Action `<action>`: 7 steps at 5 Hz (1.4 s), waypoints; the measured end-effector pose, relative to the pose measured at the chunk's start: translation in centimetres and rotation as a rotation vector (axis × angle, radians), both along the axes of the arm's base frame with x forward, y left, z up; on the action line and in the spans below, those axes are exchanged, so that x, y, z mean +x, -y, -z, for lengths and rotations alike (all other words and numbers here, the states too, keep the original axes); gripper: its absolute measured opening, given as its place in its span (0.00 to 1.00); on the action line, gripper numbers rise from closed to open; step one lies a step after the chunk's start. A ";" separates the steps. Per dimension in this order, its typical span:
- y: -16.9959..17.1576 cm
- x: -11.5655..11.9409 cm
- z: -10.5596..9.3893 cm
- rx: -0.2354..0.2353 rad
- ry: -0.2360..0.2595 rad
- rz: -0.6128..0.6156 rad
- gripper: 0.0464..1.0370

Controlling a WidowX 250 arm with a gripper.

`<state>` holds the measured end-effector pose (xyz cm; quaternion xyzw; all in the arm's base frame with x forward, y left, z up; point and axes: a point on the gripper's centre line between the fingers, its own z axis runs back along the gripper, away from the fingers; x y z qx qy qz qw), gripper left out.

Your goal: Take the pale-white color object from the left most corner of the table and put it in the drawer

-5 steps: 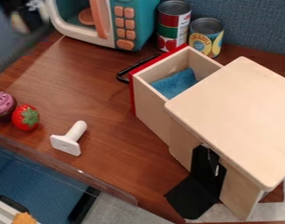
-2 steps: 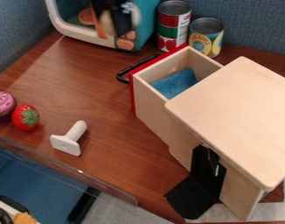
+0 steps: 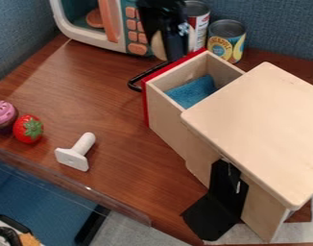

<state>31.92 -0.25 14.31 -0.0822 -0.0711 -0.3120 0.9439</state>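
Camera view has my gripper (image 3: 172, 51) hanging near the top edge, pinched on a pale object (image 3: 158, 45) that bulges out past its black fingers (image 3: 176, 43). Just below it, on the picture, is the open drawer (image 3: 164, 115), with its red front (image 3: 145, 105) and black handle (image 3: 133, 85); how high above them I hang, I cannot tell. Down and to the right of my grip, a blue cloth (image 3: 194, 91) lies inside the drawer, and farther that way stands the wooden cabinet (image 3: 255, 125). Behind me sits one can (image 3: 200, 29), partly hidden by my gripper, and to my right another can (image 3: 227, 38). To my left is the toy microwave (image 3: 89, 39). Well apart from me, toward the lower left, a white piece (image 3: 74, 154) lies on the brown table (image 3: 108, 105), with a strawberry (image 3: 26, 129) and a pink-topped cupcake (image 3: 2, 115) beyond it.
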 end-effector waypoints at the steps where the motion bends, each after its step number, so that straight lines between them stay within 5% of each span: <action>1: 0.7 -0.6 1.7 -0.076 -0.055 0.011 0.83; 2: -0.4 -0.7 3.9 -0.157 -0.106 -0.046 0.83; 4: -0.6 -0.1 4.2 -0.250 -0.110 -0.101 0.83; 6: 0.9 -0.1 5.9 -0.330 -0.159 -0.079 0.83; 7: 1.8 0.0 5.8 -0.332 -0.122 0.012 0.88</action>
